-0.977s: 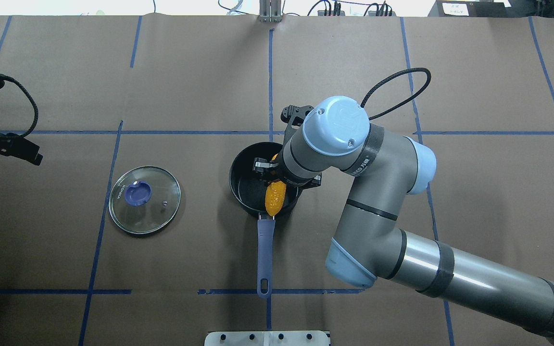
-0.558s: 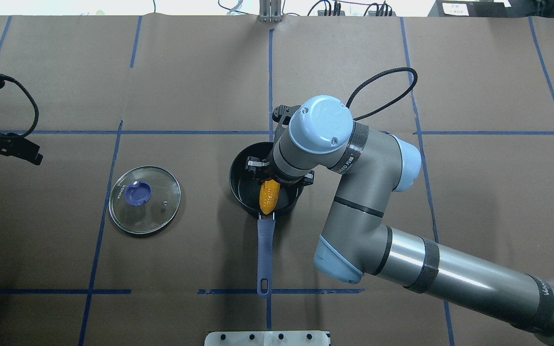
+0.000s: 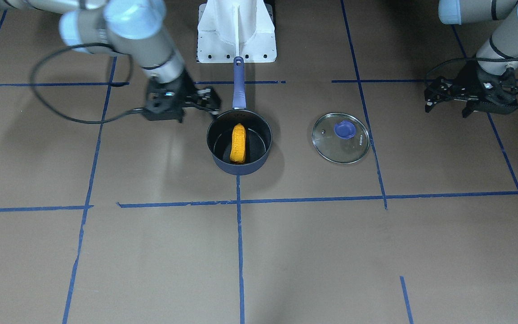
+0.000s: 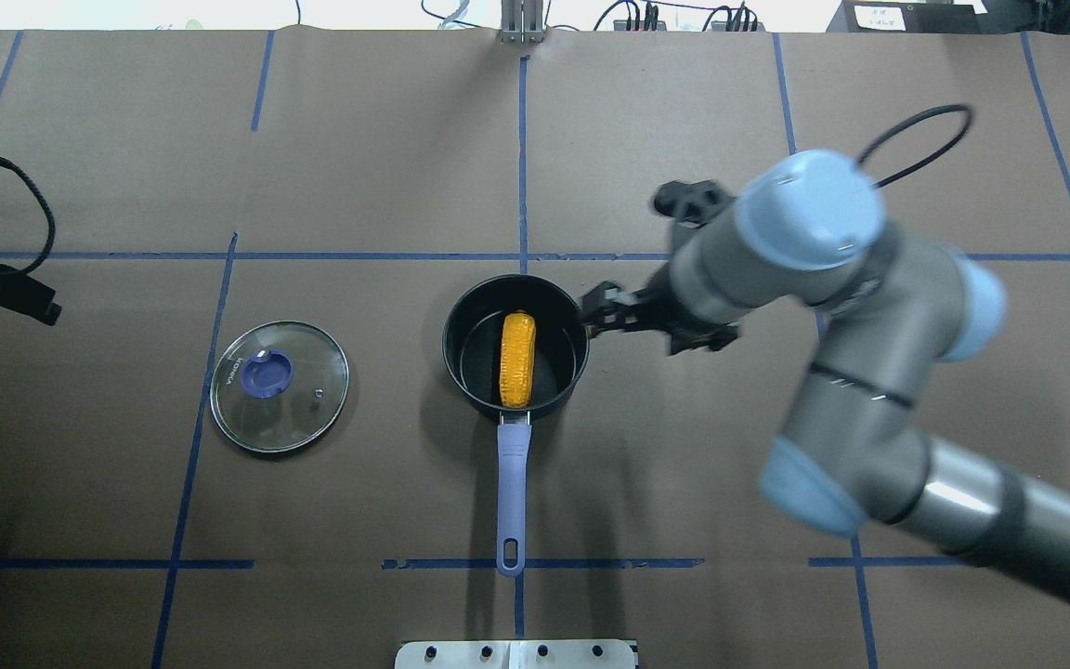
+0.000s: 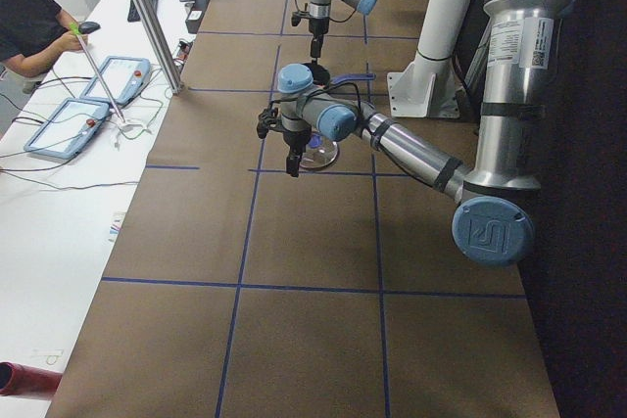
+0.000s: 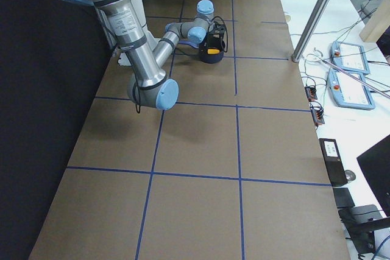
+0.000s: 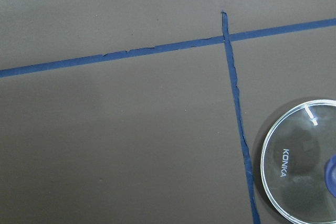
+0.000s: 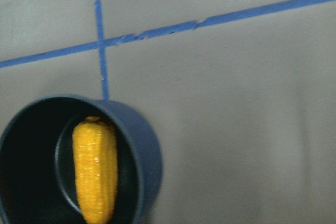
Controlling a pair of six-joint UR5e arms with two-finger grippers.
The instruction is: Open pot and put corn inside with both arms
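Observation:
The dark navy pot (image 4: 450,346) stands uncovered at the table's middle, its purple-blue handle (image 4: 513,483) pointing toward the robot. The orange-yellow corn (image 4: 516,359) lies flat inside it, free of any gripper; it also shows in the front view (image 3: 238,143) and the right wrist view (image 8: 94,169). My right gripper (image 4: 593,314) is open and empty, just outside the pot's right rim and above table level. My left gripper (image 3: 490,108) is open and empty, far off at the table's left side, away from pot and lid.
The round glass lid (image 4: 280,386) with a blue knob lies flat on the table left of the pot; its edge shows in the left wrist view (image 7: 299,166). Blue tape lines cross the brown table cover. A white base plate (image 3: 236,31) sits behind the handle's end.
My right gripper held the corn over the pot, then let it go and drew back to the right. The corn now lies in the pot. The left arm shifted slightly left.

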